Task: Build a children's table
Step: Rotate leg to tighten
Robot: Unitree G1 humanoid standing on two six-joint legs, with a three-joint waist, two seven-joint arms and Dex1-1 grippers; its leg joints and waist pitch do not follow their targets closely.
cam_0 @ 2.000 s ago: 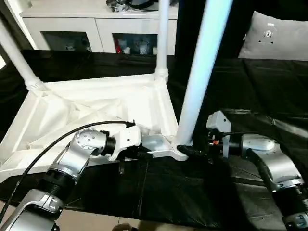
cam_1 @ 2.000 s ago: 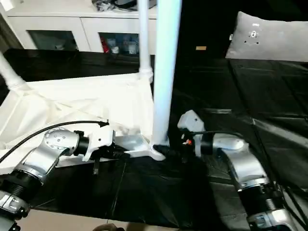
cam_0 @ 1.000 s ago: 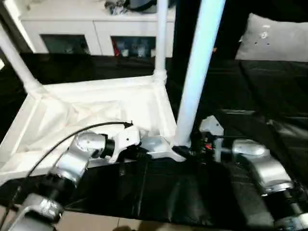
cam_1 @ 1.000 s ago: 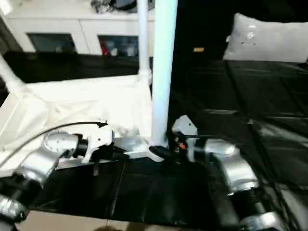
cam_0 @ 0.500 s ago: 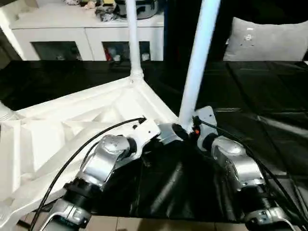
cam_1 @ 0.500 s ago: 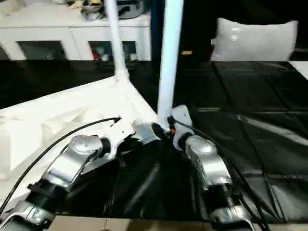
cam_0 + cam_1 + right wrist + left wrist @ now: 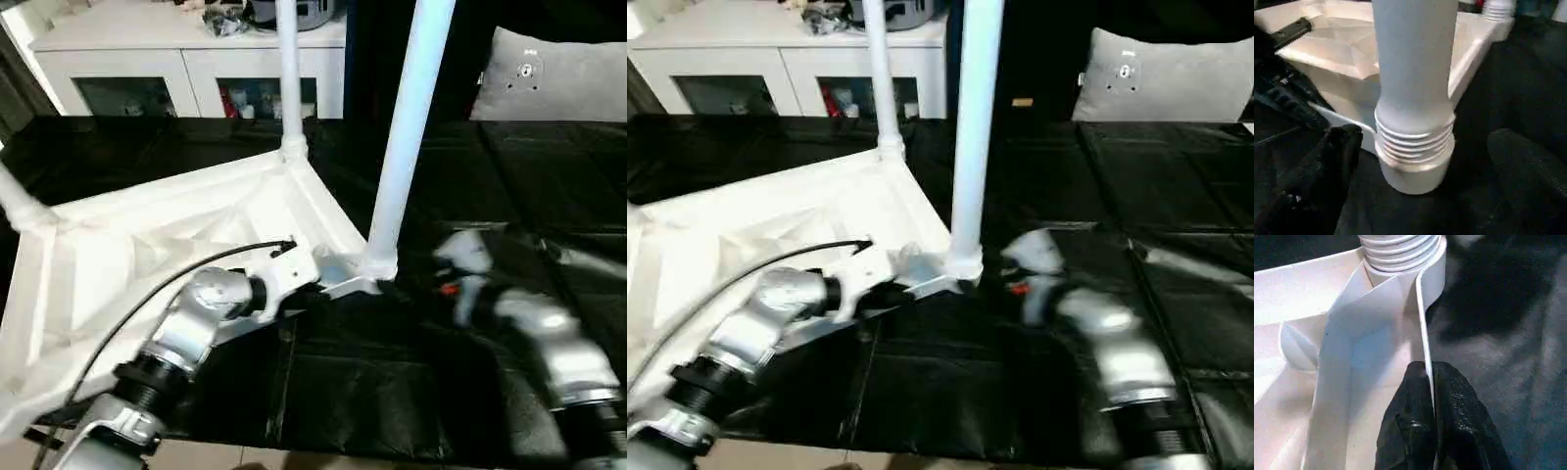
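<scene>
Your left pincer [image 7: 1427,396] clamps the tabletop [image 7: 147,255] rim — likely to steady the upside-down top on the black surface [image 7: 549,176]. Near leg [image 7: 402,137] stands in its corner socket [image 7: 1415,166]. Your right pincer [image 7: 1425,161] stands wide around the leg's base, gripping nothing.

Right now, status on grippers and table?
Left gripper shut on white plastic tabletop's rim. Right gripper open around nearest white tube leg. Nothing obstructing.
</scene>
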